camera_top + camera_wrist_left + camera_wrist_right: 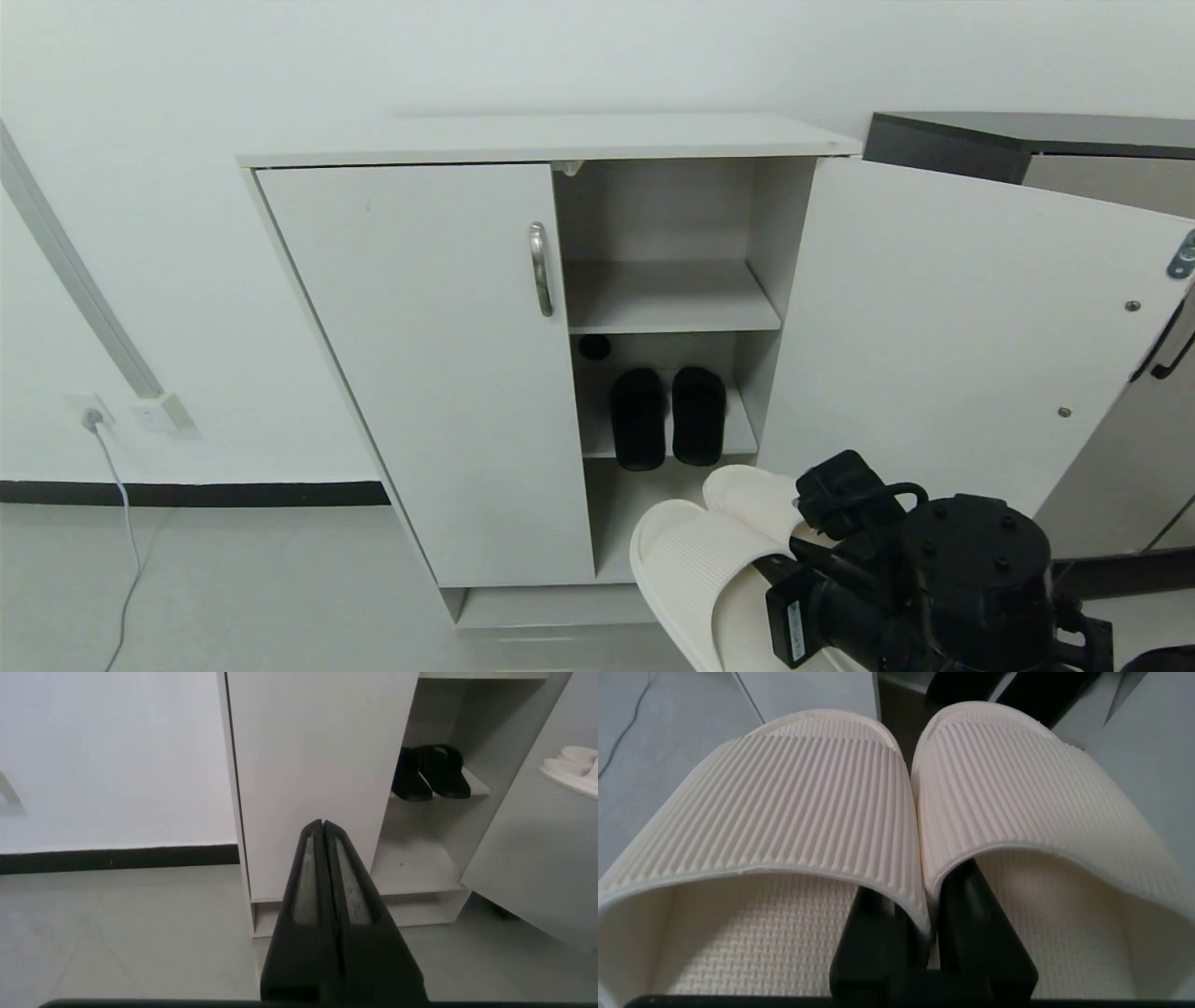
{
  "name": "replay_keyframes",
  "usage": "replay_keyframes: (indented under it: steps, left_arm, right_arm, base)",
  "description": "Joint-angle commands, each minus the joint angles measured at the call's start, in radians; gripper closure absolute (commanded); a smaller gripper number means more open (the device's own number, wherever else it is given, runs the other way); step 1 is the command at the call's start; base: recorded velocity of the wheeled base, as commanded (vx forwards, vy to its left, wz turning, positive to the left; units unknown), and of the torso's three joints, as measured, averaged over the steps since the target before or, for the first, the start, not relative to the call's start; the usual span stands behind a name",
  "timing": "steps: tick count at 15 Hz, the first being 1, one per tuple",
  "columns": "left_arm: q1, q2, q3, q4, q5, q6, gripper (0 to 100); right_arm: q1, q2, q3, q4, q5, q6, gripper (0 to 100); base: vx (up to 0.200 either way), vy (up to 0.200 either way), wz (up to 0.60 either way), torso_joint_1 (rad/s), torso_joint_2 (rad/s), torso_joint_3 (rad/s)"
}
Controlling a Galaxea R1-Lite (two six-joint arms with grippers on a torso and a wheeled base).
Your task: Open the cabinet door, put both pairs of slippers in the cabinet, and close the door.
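The white cabinet (420, 373) has its right door (952, 336) swung open and its left door shut. A pair of black slippers (667, 415) lies on the middle shelf, also seen as black slippers (430, 772) from the left wrist. My right gripper (929, 924) is shut on the pair of white slippers (906, 812), pinching their inner edges together. In the head view the white slippers (714, 551) hang in front of the cabinet's lower opening. My left gripper (322, 849) is shut on nothing, low above the floor facing the left door.
A dark cabinet (1102, 187) stands behind the open door at the right. A wall socket with a cable (98, 425) is at the left. The top shelf (667, 299) and the bottom compartment (644, 523) are bare. Grey floor lies in front.
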State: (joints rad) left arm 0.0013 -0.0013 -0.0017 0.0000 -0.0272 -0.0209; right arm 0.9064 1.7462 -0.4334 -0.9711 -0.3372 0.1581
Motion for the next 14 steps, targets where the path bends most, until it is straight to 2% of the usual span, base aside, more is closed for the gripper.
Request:
replay_keyframes:
  steps: [1, 3, 14]
  left_arm:
    - [0.0, 0.001, 0.0, 0.0, 0.0, 0.001, 100]
    - [0.0, 0.001, 0.0, 0.0, 0.0, 0.001, 100]
    - [0.0, 0.001, 0.0, 0.0, 0.001, 0.001, 100]
  right_arm:
    - [0.0, 0.004, 0.001, 0.0, 0.0, 0.0, 100]
    - [0.0, 0.004, 0.001, 0.0, -0.002, 0.0, 100]
    - [0.003, 0.006, 0.002, 0.002, -0.005, -0.002, 100]
  base:
    - [0.0, 0.0, 0.0, 0.0, 0.0, 0.0]
    - [0.0, 0.1, 0.0, 0.001, -0.01, 0.001]
    - [0.0, 0.0, 0.0, 0.001, 0.05, 0.036]
